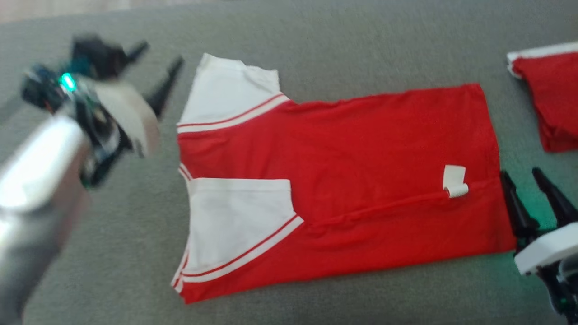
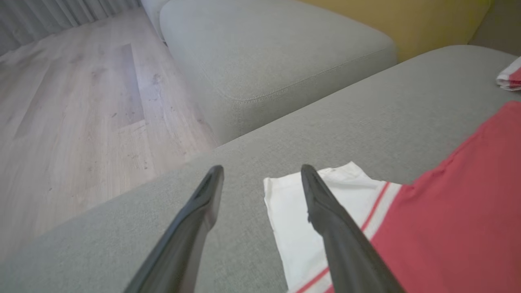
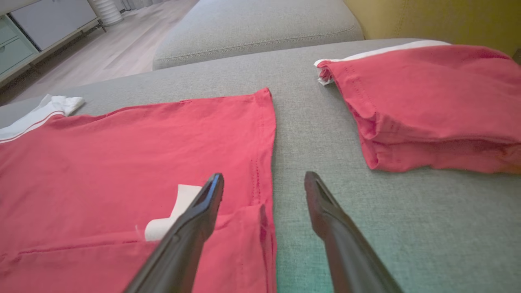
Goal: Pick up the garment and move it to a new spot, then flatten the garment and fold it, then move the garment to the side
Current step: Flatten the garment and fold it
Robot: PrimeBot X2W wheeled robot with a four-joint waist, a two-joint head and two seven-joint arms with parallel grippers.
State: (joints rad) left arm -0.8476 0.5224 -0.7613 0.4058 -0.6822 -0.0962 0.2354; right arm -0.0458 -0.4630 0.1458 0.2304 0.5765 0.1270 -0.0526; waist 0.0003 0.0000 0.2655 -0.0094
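Two grippers bracket the garment (image 1: 343, 180), one at each end. It lies flat on the grey sofa seat (image 1: 361, 40) with only its near sleeve turned in over the red body. Its long axis runs across my head view, from the white-sleeved shoulder end on the left to the hem on the right.

My left gripper (image 1: 162, 52) hangs just off the far shoulder corner, fingers spread wide with nothing between them. In its wrist view one finger crosses the white sleeve (image 2: 293, 211) and the other sits over bare cushion. My right gripper (image 1: 519, 172) is at the hem edge toward the near corner, likewise wide and empty. One of its fingers is over red cloth beside the white label (image 1: 454, 180), the other over the seat.

A second, folded garment (image 1: 548, 95) lies apart to the right. I judge the next fold brings the far long side over toward the near side, so each arm takes the far corner at its end.
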